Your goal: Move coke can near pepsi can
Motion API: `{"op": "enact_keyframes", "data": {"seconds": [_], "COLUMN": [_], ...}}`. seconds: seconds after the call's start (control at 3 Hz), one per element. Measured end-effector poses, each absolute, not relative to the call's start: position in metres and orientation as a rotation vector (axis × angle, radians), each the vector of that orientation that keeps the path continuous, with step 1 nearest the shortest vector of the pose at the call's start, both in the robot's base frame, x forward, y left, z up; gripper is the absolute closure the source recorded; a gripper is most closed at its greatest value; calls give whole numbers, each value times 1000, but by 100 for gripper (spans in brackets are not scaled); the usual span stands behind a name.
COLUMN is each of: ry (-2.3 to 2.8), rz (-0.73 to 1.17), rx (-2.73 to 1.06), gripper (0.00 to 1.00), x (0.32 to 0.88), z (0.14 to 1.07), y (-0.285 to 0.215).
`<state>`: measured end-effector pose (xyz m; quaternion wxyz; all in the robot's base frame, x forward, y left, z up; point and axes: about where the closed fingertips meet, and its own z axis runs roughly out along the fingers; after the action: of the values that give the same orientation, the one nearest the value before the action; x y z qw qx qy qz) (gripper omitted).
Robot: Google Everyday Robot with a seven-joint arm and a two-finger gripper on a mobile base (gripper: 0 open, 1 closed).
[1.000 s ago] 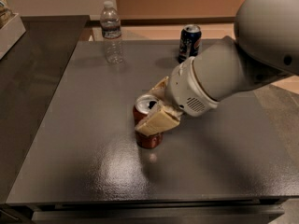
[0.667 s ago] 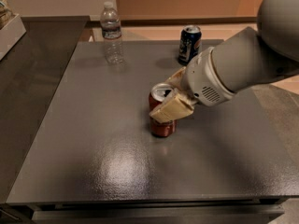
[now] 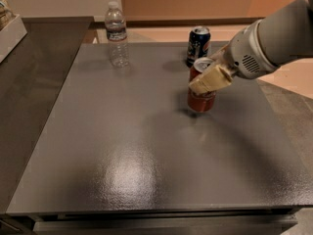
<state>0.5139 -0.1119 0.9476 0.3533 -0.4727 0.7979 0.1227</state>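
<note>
The red coke can (image 3: 200, 100) is upright over the dark table (image 3: 122, 146), right of centre. My gripper (image 3: 209, 78) reaches in from the right and is shut on the can's upper half, with a tan finger (image 3: 211, 80) across its front. The can looks slightly above the table or just touching it; I cannot tell which. The dark blue pepsi can (image 3: 198, 45) stands upright near the table's far edge, a short way behind the coke can.
A clear plastic water bottle (image 3: 117, 34) stands at the far left part of the table. A white box (image 3: 9, 33) sits on a darker counter at the far left. The table's right edge lies under my arm.
My gripper has carried the coke can from the table's middle to the right and away from the camera, close to the pepsi can.
</note>
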Motion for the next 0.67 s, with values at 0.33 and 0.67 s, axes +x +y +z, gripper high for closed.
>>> {"op": "enact_keyframes", "data": {"seconds": [0.33,0.67], "ry": [2106,2140], "rz": [285,270], "rx": [-1132,-1077], "gripper": [100,100], "x": [551,586], "z": [951,950], "y": [-141,-158]}}
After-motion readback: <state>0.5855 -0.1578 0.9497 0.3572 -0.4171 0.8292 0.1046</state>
